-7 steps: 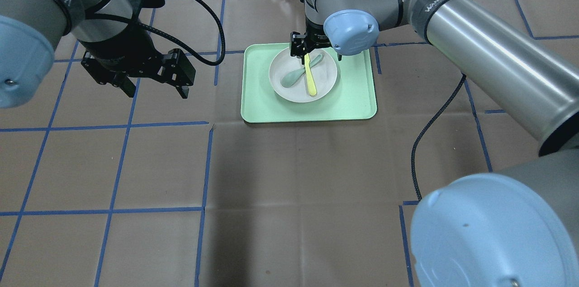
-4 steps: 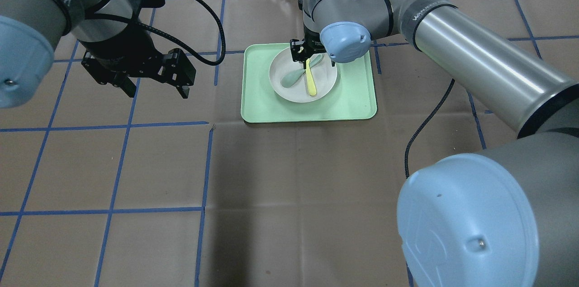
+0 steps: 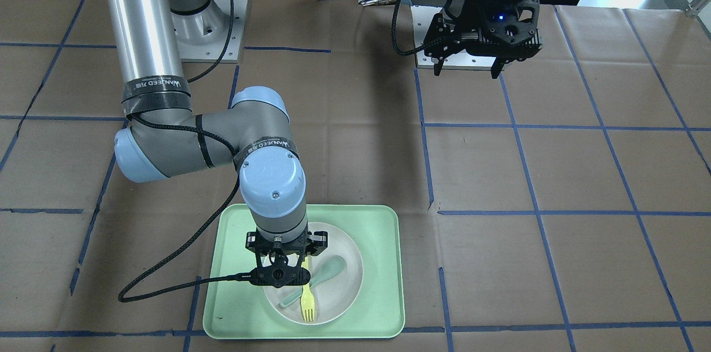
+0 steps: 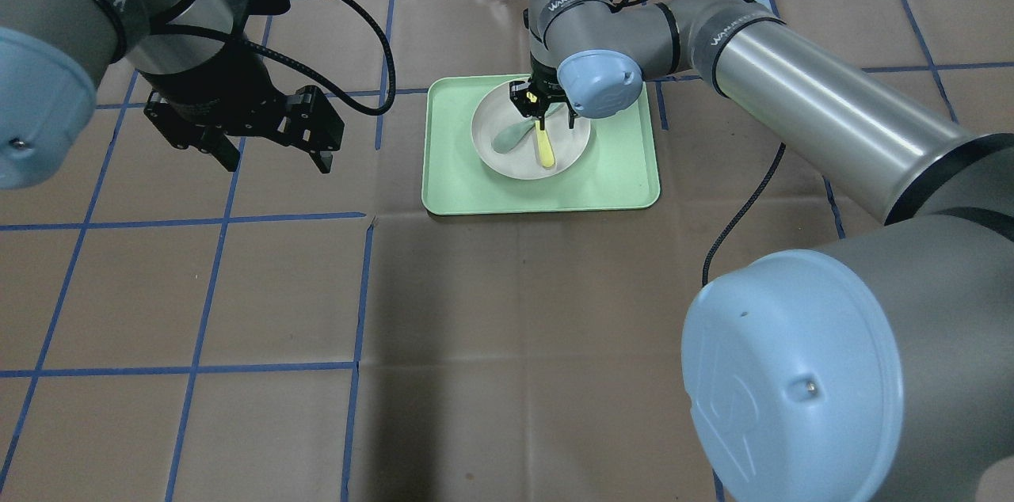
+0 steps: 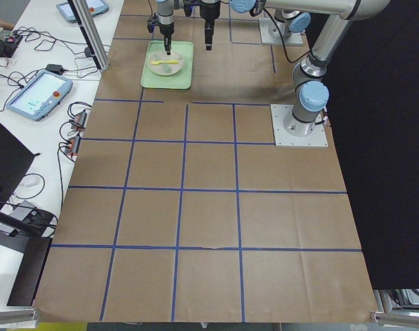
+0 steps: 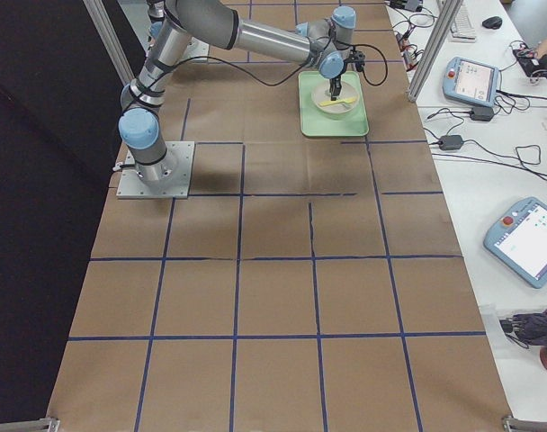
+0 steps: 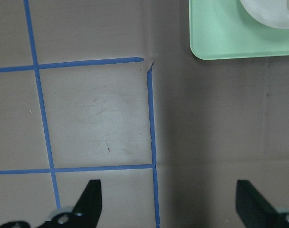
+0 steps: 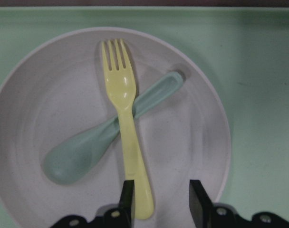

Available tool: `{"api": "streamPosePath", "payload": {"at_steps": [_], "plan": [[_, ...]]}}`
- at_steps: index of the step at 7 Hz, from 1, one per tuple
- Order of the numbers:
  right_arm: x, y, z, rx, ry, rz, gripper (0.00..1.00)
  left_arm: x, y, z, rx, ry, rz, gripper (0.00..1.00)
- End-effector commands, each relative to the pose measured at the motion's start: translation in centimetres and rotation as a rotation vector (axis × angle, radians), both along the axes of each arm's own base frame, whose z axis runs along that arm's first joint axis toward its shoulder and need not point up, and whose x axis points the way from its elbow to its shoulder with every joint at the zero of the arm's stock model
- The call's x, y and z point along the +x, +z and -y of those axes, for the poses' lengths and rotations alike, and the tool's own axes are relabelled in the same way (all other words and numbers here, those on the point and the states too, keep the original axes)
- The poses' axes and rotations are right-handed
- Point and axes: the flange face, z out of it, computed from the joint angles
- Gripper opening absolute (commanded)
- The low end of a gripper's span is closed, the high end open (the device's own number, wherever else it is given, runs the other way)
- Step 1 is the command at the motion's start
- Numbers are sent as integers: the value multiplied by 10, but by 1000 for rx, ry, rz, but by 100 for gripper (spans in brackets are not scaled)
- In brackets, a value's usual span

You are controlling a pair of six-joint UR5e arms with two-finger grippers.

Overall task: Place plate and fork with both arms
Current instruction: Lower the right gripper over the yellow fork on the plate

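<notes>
The off-white plate [image 4: 572, 144] sits on the mint-green tray [image 4: 618, 177]. The yellow fork [image 4: 545, 150] lies in the plate, crossed over the teal spoon [image 4: 507, 139]. My right gripper [image 4: 543, 110] is low over the plate and open. In the right wrist view its fingers [image 8: 128, 197] straddle the handle end of the fork [image 8: 123, 109], which lies close to the left finger; the plate [image 8: 182, 142] fills the view. My left gripper [image 4: 277, 161] is open and empty above the table, left of the tray.
The tray's corner [image 7: 220, 42] shows at the upper right of the left wrist view, with my left gripper [image 7: 167, 194] over brown paper with blue tape lines. A black cable [image 4: 745, 209] hangs from the right arm beside the tray.
My right gripper has come down closer to the plate, over the fork's handle end. The left arm has not moved.
</notes>
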Motion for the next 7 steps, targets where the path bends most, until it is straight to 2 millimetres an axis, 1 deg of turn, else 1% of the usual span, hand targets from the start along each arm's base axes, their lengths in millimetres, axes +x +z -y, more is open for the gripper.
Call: {"api": "streamPosePath", "payload": {"at_steps": [1,2,3,4,7], "plan": [[2,-15,4,1,-11,2,48,0,1,-1,-2,0,1,100],[13,-20,1,-15,6,2,48,0,-1,0,3,0,1,100],[20,-29,1,-23,13,-1,48,0,0,0,1,0,1,100],[19,-34,2,-16,13,-1,48,0,-1,-1,4,0,3,100],[17,-36,3,-13,12,-2,48,1,1,-2,4,-2,6,100]]}}
